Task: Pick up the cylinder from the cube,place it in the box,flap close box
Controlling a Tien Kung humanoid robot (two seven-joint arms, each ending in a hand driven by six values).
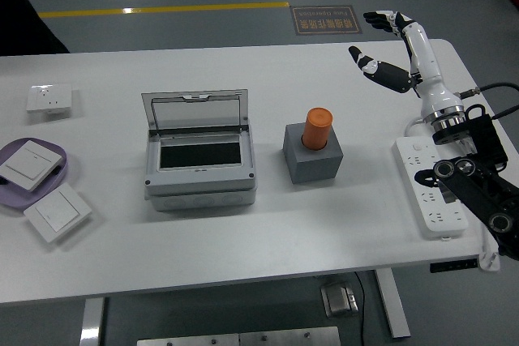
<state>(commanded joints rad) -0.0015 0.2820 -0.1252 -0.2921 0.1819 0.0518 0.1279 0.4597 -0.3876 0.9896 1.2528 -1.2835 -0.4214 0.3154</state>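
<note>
Cylinder (318,127) first: orange, standing upright in the top of the grey cube (313,154), right around mid-table, long axis vertical. Nothing is touching it. Just to its left sits the box (200,157), grey, with its clear lid (194,112) tipped up at the far side and the dark opening showing, ready to receive.

Over on the right, the right hand (388,48) hangs above the table's far right corner, fingers (378,18) spread wide and thumb apart, holding nothing. From that hand the cylinder lies to the left and nearer the table's front edge, well apart. The black forearm crosses over the white power strip (430,187).

No left arm anywhere in the head view, so the right hand is the only candidate. My read: it needs to swing left and down, then close around the cylinder's sides.
</note>
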